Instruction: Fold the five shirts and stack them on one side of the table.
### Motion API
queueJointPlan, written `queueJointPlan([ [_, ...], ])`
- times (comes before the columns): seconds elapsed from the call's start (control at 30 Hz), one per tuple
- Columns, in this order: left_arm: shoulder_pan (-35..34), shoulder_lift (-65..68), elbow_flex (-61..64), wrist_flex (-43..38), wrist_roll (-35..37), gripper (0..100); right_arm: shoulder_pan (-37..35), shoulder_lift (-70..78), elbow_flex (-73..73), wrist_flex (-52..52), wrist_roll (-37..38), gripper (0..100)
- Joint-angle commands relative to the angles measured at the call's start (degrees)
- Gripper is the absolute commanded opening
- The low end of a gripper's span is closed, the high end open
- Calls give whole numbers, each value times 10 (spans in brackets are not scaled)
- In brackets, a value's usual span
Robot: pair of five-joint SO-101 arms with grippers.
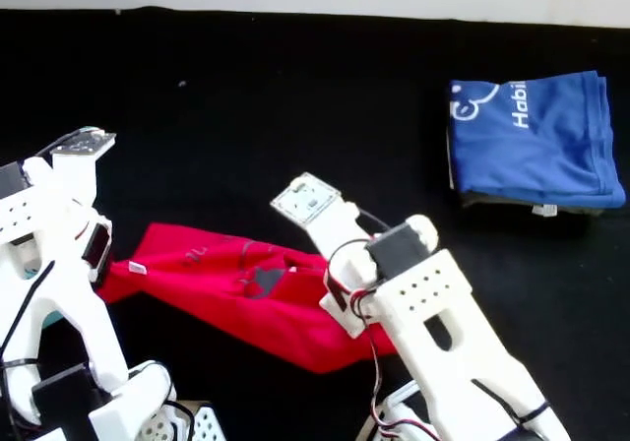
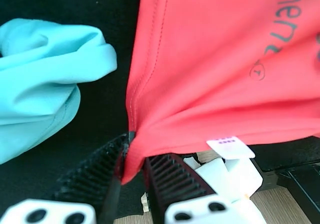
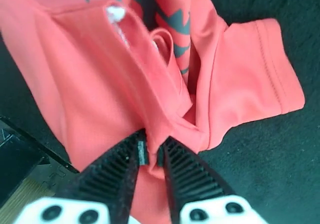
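A red shirt (image 1: 236, 288) lies stretched between both arms near the front of the black table (image 1: 246, 116). My left gripper (image 2: 132, 171) is shut on a corner of the red shirt (image 2: 210, 69), beside its white tag (image 2: 230, 146). My right gripper (image 3: 151, 156) is shut on a bunched fold of the red shirt (image 3: 100, 84) at the other end. In the high view the left arm (image 1: 59, 264) stands at the shirt's left end and the right arm (image 1: 413, 293) at its right end. A folded blue shirt (image 1: 536, 136) rests at the back right.
A crumpled light-blue shirt (image 2: 40, 84) lies on the table close to my left gripper. A darker folded garment (image 1: 536, 205) peeks out under the blue one. The wooden floor (image 2: 280, 204) shows past the table's front edge.
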Motion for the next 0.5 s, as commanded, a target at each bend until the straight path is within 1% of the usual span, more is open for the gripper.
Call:
queueJointPlan([
  [0.0,-5,-7,-22,-4,-8,10,-6,-17,20,7,4,183],
  [0.07,-5,-7,-22,-4,-8,10,-6,-22,32,7,5,255],
  [0.1,-5,-7,-22,-4,-8,10,-6,-22,32,9,5,267],
  [0.33,-5,-7,-22,-4,-8,10,-7,-17,48,12,4,258],
  [0.4,-5,-7,-22,-4,-8,10,-22,-17,62,14,7,247],
  [0.47,-5,-7,-22,-4,-7,10,-53,-17,83,16,8,224],
])
